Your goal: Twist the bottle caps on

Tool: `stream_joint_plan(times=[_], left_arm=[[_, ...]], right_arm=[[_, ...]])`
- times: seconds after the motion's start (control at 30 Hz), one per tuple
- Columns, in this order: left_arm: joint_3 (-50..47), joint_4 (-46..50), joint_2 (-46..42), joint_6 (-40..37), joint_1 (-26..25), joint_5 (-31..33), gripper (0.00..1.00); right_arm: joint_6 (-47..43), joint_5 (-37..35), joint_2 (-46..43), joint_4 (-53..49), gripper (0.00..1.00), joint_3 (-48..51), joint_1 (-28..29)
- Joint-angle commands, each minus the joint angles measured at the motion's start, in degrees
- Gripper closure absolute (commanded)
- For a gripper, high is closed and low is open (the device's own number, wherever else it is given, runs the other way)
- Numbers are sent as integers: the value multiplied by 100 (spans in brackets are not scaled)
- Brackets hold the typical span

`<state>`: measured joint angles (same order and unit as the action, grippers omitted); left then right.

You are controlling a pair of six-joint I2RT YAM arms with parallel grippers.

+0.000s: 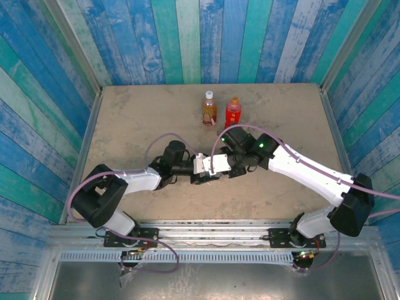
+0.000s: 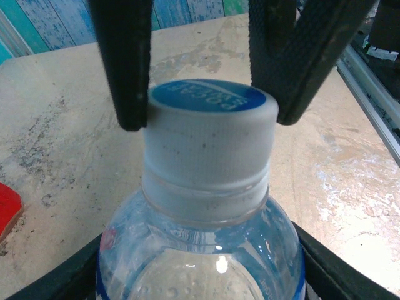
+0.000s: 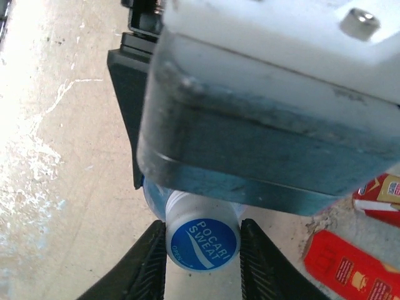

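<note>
In the left wrist view the clear bottle [image 2: 200, 250] with its blue label sits in my left gripper [image 2: 200, 278], which is shut on its shoulder; the two black fingers [image 2: 350, 269] press on either side. A white bottle cap with a blue top [image 3: 203, 237] sits on the bottle's neck. My right gripper [image 3: 204, 259] is shut on this cap, and its fingers [image 3: 147, 262] touch the cap's sides. From above, the two grippers meet at mid-table, left gripper [image 1: 201, 169] and right gripper [image 1: 224, 166].
The amber tea bottle [image 1: 209, 107] and the red drink bottle [image 1: 233, 112] stand side by side at the back of the table, each with a cap on. Their labels show at the right edge of the right wrist view, the red label [image 3: 347, 265] lowest. Blue plank walls surround the table [image 1: 125, 125].
</note>
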<state>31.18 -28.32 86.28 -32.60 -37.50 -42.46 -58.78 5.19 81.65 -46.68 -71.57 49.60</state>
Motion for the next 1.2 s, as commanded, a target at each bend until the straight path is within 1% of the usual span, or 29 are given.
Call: stream_joint_plan(times=[0.0, 0.13, 0.2, 0.23, 0.27, 0.3, 0.33, 0.37, 0.43, 0.5, 0.53, 0.57, 0.6, 0.63, 0.67, 0.73, 0.77, 0.8, 0.83, 0.93, 1.03, 1.07, 1.17], left_arm=[[59, -25, 27, -40, -14, -133, 38], [39, -87, -5, -11, -21, -101, 38], [-1, -180, -32, 38, -19, -27, 38], [-14, -203, -42, 52, -21, 19, 38], [-23, -209, -53, 52, -22, 68, 38], [-24, -207, -52, 52, -21, 109, 38], [-24, -205, -51, 46, -19, 120, 38], [-20, -190, -49, 45, -19, 125, 38], [-7, -184, -33, 43, -21, 102, 38], [-4, -175, -33, 39, -21, 105, 38], [2, -170, -34, 34, -21, 110, 38], [-6, -158, -43, 26, -13, 117, 38], [-5, -149, -42, 26, -21, 123, 38], [-7, -141, -55, 17, -21, 113, 38], [-7, -139, -56, 8, -19, 105, 38], [-7, -138, -51, -13, -21, 86, 38], [-6, -137, -52, -9, -16, 80, 38], [-7, -122, -40, -18, -20, 74, 38], [-7, -131, -42, -12, -21, 51, 38], [-6, -101, -41, -33, -21, 18, 38], [-7, -64, -69, -79, -21, 10, 38], [-7, -55, -66, -88, -16, 5, 38], [2, -47, -35, -97, -14, -18, 38]], right_arm=[[80, 108, 71, -76, 74, -81, -42], [402, 163, 55, -38, 79, -59, -46], [1034, 122, 44, 59, 86, -59, -47], [1530, 41, 36, 224, 91, -36, -45], [2239, -123, 4, 455, 95, -8, -43], [3071, -390, -47, 767, 95, 44, -40], [4037, -813, -104, 1047, 98, 101, -46], [5018, -988, -147, 1120, 99, 109, -46], [6472, -833, -167, 1099, 99, 130, -37], [8018, -398, -87, 945, 98, 157, -40], [8455, -149, -17, 852, 96, 118, -40], [8671, 44, 77, 665, 94, 18, -45], [8719, 83, 150, 429, 90, -120, -47], [8627, 36, 182, 238, 87, -225, -45], [8336, -31, 166, 120, 81, -309, -54], [7488, -142, 63, 21, 67, -358, -85], [6797, -156, -23, 9, 58, -343, -90], [6131, -172, -109, 18, 52, -306, -101], [5354, -257, -247, 33, 49, -221, -111], [3096, -234, -631, 117, 40, 111, -142], [1321, -73, -953, 363, 36, 477, -151], [801, 8, -1004, 370, 35, 534, -144], [70, 215, -896, 218, 35, 332, -152]])
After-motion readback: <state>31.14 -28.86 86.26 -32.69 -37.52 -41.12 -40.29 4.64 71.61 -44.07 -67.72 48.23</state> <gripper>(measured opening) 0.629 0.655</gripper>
